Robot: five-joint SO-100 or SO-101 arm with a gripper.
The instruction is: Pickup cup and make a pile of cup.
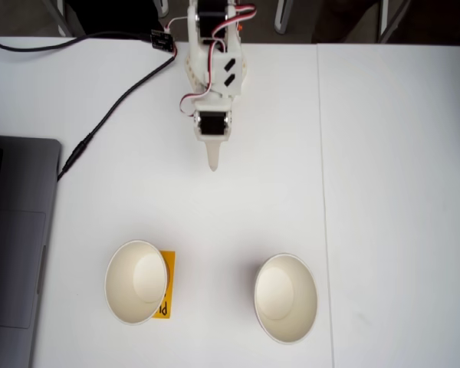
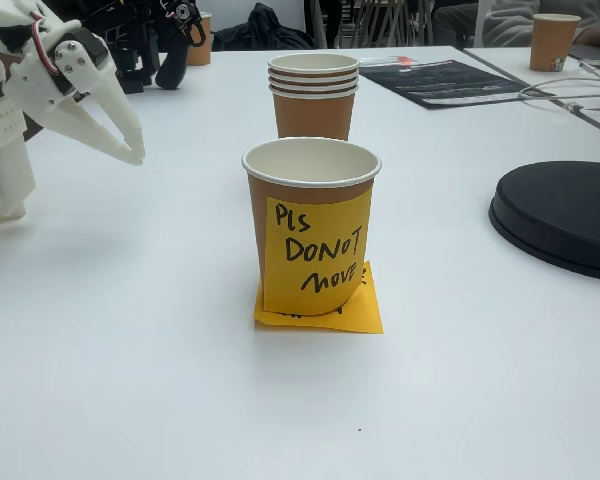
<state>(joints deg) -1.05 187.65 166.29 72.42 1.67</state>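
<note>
In a fixed view from above, a cup and a stack of cups stand upright on the white table [image 1: 399, 192], near edge; labelled cup [image 1: 136, 281] at left, sitting on an orange sticky note [image 1: 165, 285] that shows past its right side; stack of plain cups [image 1: 286, 297] to its right, well apart, untouched. A grey laptop [image 1: 15, 253] lies at the far left edge; a black cable [image 1: 100, 126] runs from it toward the arm.

Farther up that view, the gripper [image 1: 212, 164] hangs over bare table, tip pointing toward the cups, nothing in it; how wide it stands cannot be told from above.

In a fixed view from table level, the labelled cup [image 2: 311, 225] is nearest, brown-sided, note reading "PLS DO NOT MOVE" stuck to its front; a stack of cups [image 2: 313, 95] stands behind it; the gripper [image 2: 133, 147] at left shows fingers nearly together, empty; a black disc [image 2: 565, 215] lies at right.
</note>
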